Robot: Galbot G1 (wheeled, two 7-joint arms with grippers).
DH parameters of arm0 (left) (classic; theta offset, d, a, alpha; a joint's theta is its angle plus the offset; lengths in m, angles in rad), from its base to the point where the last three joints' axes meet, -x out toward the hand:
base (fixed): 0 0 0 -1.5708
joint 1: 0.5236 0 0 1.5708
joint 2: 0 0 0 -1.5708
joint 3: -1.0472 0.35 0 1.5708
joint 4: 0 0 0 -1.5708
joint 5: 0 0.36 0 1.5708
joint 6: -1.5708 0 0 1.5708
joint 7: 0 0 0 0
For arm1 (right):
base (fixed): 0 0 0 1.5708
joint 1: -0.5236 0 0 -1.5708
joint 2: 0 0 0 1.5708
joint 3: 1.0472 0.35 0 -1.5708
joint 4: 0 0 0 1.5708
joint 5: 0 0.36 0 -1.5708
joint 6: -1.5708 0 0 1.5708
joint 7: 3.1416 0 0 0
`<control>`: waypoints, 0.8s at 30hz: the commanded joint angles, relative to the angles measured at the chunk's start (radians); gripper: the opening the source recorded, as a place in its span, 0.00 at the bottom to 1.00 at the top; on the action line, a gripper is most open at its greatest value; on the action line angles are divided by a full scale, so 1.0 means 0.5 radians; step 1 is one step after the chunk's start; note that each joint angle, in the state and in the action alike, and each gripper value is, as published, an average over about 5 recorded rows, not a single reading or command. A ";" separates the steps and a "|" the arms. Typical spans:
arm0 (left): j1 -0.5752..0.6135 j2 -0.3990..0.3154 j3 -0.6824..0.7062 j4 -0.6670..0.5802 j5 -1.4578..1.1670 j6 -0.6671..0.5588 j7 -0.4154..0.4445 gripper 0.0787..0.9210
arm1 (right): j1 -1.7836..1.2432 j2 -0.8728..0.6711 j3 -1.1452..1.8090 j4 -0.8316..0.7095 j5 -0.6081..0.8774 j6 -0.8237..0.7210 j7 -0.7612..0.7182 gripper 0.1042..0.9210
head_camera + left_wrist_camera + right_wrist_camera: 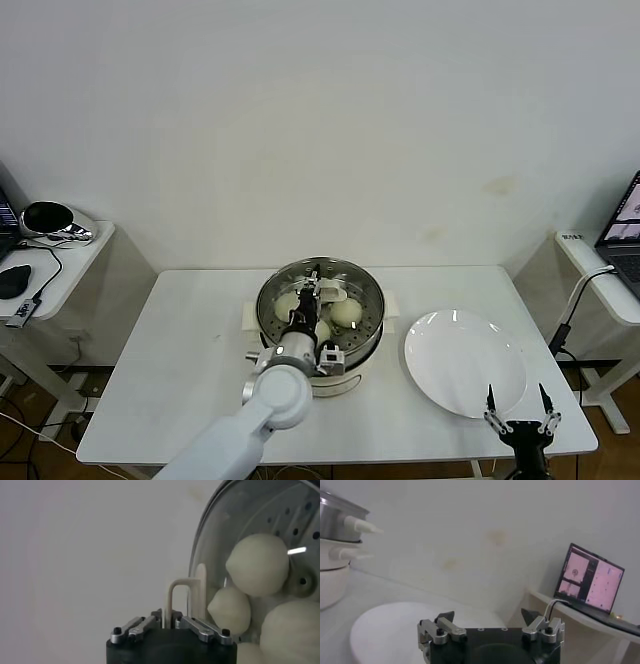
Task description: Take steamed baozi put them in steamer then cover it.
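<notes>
Your left hand (pixel 318 291) stands over the steamer (pixel 320 330) at the middle of the worktop (pixel 180 350), wrist nearly level, pointing across at the cover's handle. In the left wrist view its fingers sit to either side of the cover's cream-white handle (pixel 186 600), slightly apart; whether they press on the handle or have let it go, you cannot tell from these views. The glass cover appears to lie on the steamer rim, with the steamed baozi (pixel 257 565) showing through it on the perforated tray; three are plain in the head view.

Handling, as a judgement: the cover is rigid glass in a metal rim, fairly heavy for its size, breakable, and slick on every face. The oblong handle at its centre is the only sound hold; take it across the narrow side so the lid hangs level. The baozi are soft, light and easily dented, so keep the fingers off them. The steamer itself is stiff steel on an electric base and looks stable.

Your right hand (pixel 520 415) is parked near the front edge of the worktop, just beside the white plate (pixel 462 360), fingers spread wide and carrying nothing. The plate is bare.
</notes>
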 commanded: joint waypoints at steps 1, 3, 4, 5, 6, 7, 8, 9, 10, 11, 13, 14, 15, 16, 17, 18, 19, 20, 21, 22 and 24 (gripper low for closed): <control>0.228 0.087 -0.086 -0.279 -0.121 -0.041 -0.127 0.39 | -0.008 0.001 0.000 0.004 -0.009 0.003 -0.005 0.88; 0.316 0.135 -0.117 -0.385 -0.168 -0.060 -0.173 0.47 | -0.013 0.004 0.000 0.006 -0.013 0.005 -0.005 0.88; 0.370 0.165 -0.138 -0.449 -0.199 -0.074 -0.201 0.50 | -0.015 0.005 0.000 0.007 -0.014 0.006 -0.005 0.88; 0.426 0.194 -0.160 -0.513 -0.231 -0.086 -0.230 0.53 | -0.017 0.006 0.000 0.009 -0.016 0.006 -0.005 0.88; 0.489 0.221 -0.187 -0.581 -0.263 -0.102 -0.260 0.57 | -0.019 0.006 -0.001 0.009 -0.017 0.005 -0.005 0.88; 0.559 0.247 -0.228 -0.659 -0.303 -0.122 -0.293 0.60 | -0.021 0.006 -0.001 0.009 -0.019 0.005 -0.007 0.88; 0.623 0.269 -0.274 -0.727 -0.344 -0.142 -0.324 0.63 | -0.022 0.007 -0.002 0.008 -0.022 0.005 -0.009 0.88; 0.693 0.286 -0.334 -0.797 -0.402 -0.171 -0.368 0.67 | -0.022 0.007 -0.004 0.008 -0.025 0.005 -0.012 0.88; 0.775 0.302 -0.416 -0.873 -0.478 -0.214 -0.421 0.70 | -0.023 0.008 -0.008 0.008 -0.027 0.007 -0.015 0.88; 0.854 0.313 -0.501 -0.936 -0.560 -0.259 -0.476 0.73 | -0.023 0.009 -0.012 0.007 -0.027 0.010 -0.019 0.88; 1.067 0.324 -0.717 -1.022 -0.842 -0.436 -0.652 0.80 | -0.024 0.011 -0.022 0.005 -0.025 0.022 -0.027 0.88; 1.177 0.322 -0.836 -1.037 -1.003 -0.556 -0.746 0.83 | -0.025 0.012 -0.026 0.003 -0.023 0.029 -0.031 0.88; 1.284 0.314 -0.969 -1.021 -1.223 -0.733 -0.832 0.85 | -0.026 0.012 -0.031 0.001 -0.021 0.038 -0.036 0.88; 1.384 0.297 -1.113 -0.989 -1.486 -0.933 -0.911 0.87 | -0.028 0.011 -0.037 -0.002 -0.019 0.046 -0.041 0.88; 1.460 0.272 -1.247 -0.949 -1.732 -1.109 -0.963 0.87 | -0.030 0.009 -0.043 -0.005 -0.018 0.053 -0.047 0.88; 1.521 0.242 -1.372 -0.912 -1.978 -1.237 -0.991 0.88 | -0.032 0.007 -0.049 -0.008 -0.018 0.061 -0.053 0.88; 1.578 0.217 -1.484 -0.883 -2.229 -1.333 -1.012 0.88 | -0.036 0.005 -0.056 -0.011 -0.017 0.068 -0.060 0.88; 1.627 0.202 -1.558 -0.872 -2.428 -1.360 -1.031 0.88 | -0.040 0.001 -0.064 -0.012 -0.015 0.074 -0.068 0.88; 1.678 0.195 -1.612 -0.872 -2.592 -1.345 -1.051 0.88 | -0.045 -0.003 -0.072 -0.012 -0.009 0.078 -0.076 0.88; 1.729 0.197 -1.647 -0.880 -2.730 -1.300 -1.070 0.88 | -0.052 -0.009 -0.081 -0.010 0.000 0.079 -0.085 0.88; 1.834 0.213 -1.672 -0.900 -2.918 -1.189 -1.105 0.88 | -0.070 -0.026 -0.107 0.005 0.050 0.070 -0.113 0.88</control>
